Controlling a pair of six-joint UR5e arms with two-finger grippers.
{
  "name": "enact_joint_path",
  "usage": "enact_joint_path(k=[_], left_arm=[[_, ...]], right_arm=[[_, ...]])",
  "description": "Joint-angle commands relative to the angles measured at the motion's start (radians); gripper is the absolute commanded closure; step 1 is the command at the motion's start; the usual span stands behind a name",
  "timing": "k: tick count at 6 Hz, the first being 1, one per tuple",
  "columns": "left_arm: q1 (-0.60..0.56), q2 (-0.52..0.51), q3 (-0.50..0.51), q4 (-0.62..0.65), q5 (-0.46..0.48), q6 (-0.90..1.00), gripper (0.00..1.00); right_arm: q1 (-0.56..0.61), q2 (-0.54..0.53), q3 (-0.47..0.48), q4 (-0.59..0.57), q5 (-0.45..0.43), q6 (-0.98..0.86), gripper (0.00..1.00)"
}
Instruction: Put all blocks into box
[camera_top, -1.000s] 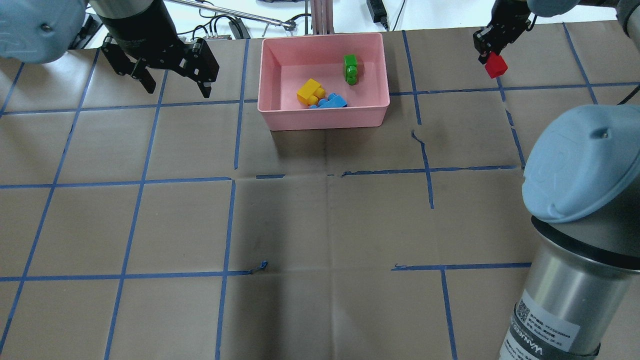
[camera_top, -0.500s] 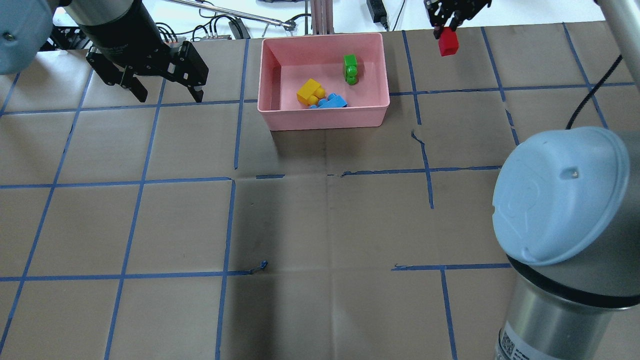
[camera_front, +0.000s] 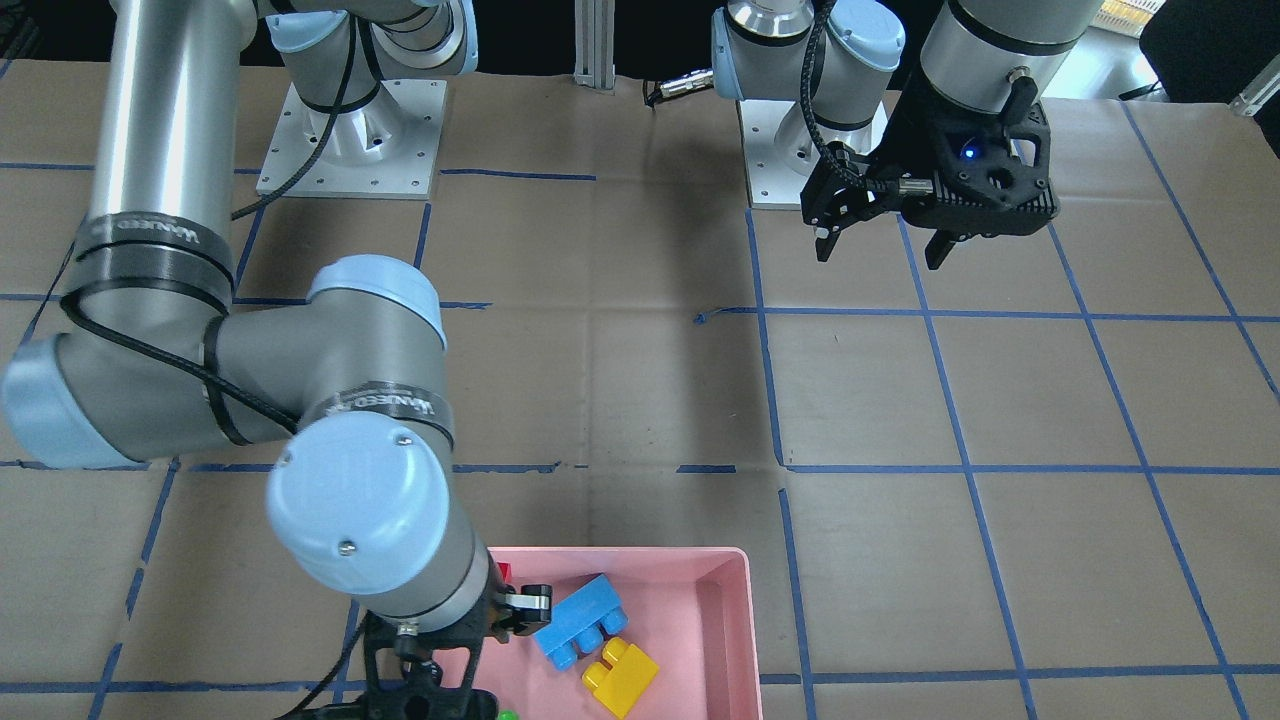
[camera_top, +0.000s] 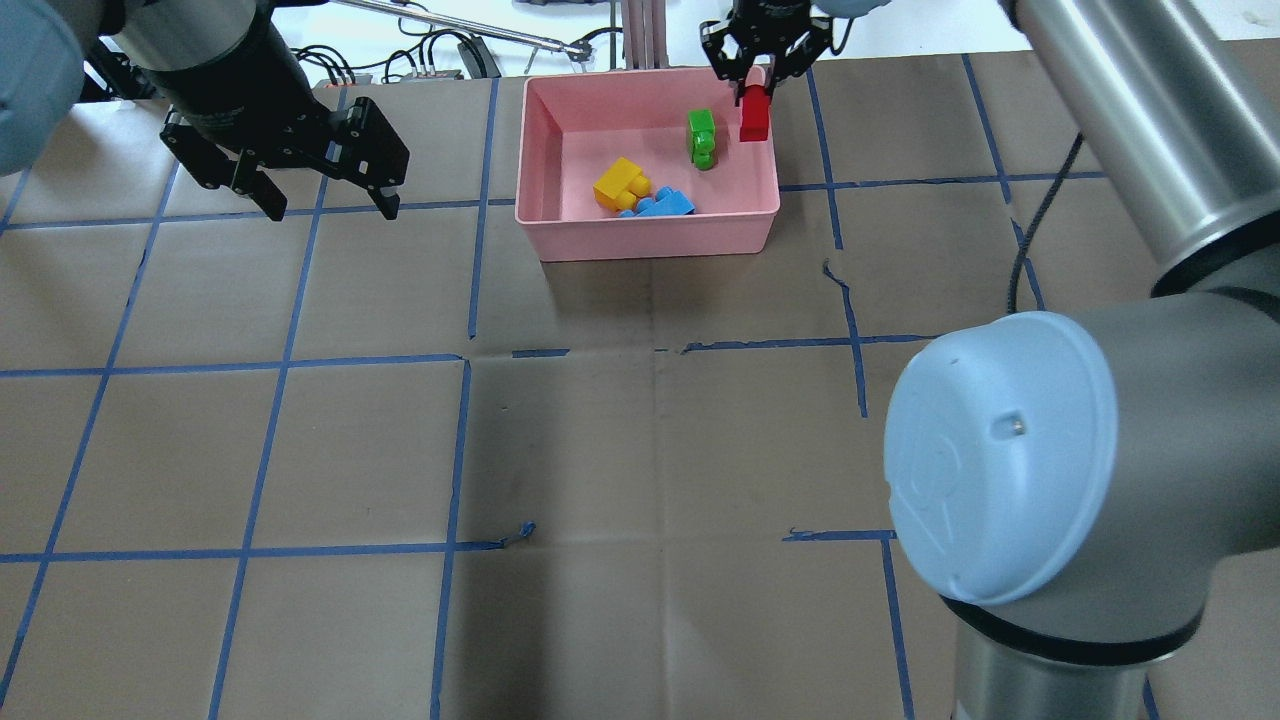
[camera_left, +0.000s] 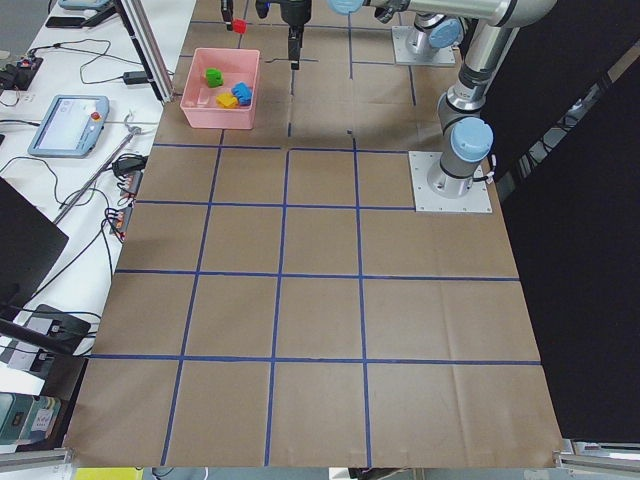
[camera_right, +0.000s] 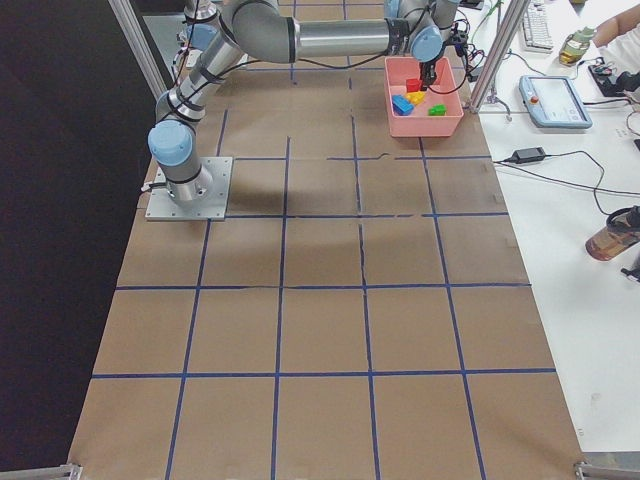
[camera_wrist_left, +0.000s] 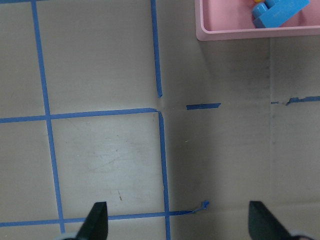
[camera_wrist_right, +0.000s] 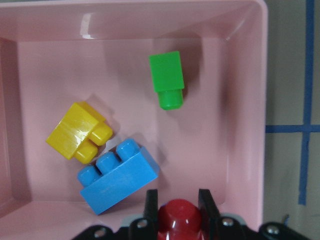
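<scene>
We see the right end effector (camera_top: 757, 88) pinching the red block (camera_top: 754, 118). The right wrist view confirms this: one finger is pressed against each side of the block. The overhead view places the block over the far right corner of the box (camera_top: 650, 243), just beside the green block (camera_top: 702, 135). It hangs well above the box floor. In the front-facing view the right arm's wrist covers this corner, and only a sliver of red shows.

The green block, the yellow block (camera_top: 620, 185) and the blue block (camera_top: 662, 205) lie inside the box. The right wrist view shows yellow and blue touching, with green apart from them. The overhead view shows this less clearly.

The left end effector (camera_top: 330, 205) is spread and holds nothing. It hangs over the table (camera_top: 640, 450), well apart from the box on its right. The left wrist view shows both fingertips wide apart over bare table, with one box corner and the blue block at its upper edge.

Both side views show the blocks only as small colour patches.
</scene>
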Motion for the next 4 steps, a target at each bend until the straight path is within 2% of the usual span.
enact_joint_path(k=[1, 2, 4], left_arm=[[0.003, 0.001, -0.001, 0.004, -0.003, -0.002, 0.0], [0.003, 0.002, -0.001, 0.004, 0.0, -0.002, 0.0], [0.003, 0.002, -0.001, 0.005, 0.005, 0.0, 0.0]], right_arm=[[0.024, 0.074, 0.014, -0.061, 0.0, 0.051, 0.35], [0.024, 0.071, 0.02, -0.058, 0.002, 0.049, 0.01], [0.008, 0.027, 0.017, -0.037, -0.003, 0.029, 0.0]])
